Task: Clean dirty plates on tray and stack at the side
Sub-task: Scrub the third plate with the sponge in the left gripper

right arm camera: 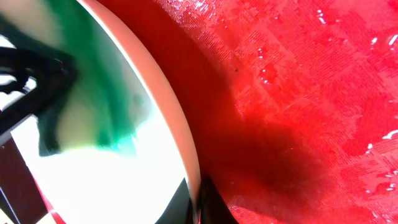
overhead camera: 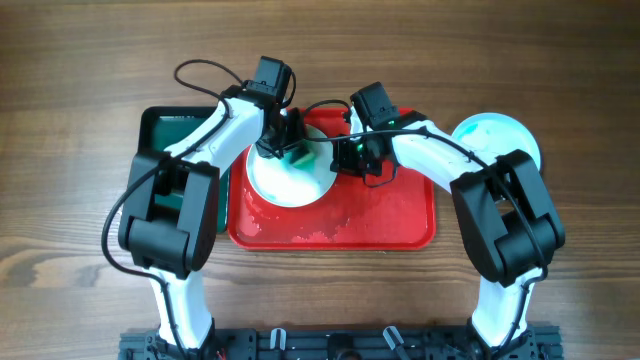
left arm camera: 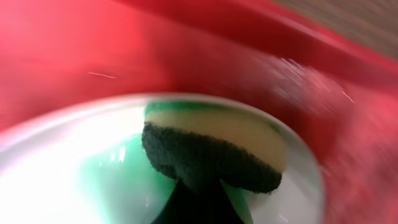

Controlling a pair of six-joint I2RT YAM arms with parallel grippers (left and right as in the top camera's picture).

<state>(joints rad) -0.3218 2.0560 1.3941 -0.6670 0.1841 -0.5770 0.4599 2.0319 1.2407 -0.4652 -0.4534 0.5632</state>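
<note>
On tray [overhead camera: 400, 225], plate [overhead camera: 280, 185] under sponge [overhead camera: 300, 156]

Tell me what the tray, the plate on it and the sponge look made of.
Tray: likely plastic, red, fine woven-looking texture, glossy with water beads. Plate: smooth, shiny white with thin rim; ceramic or melamine, cannot tell. Sponge: pale yellow foam with a dark, fuzzy scouring layer.
</note>
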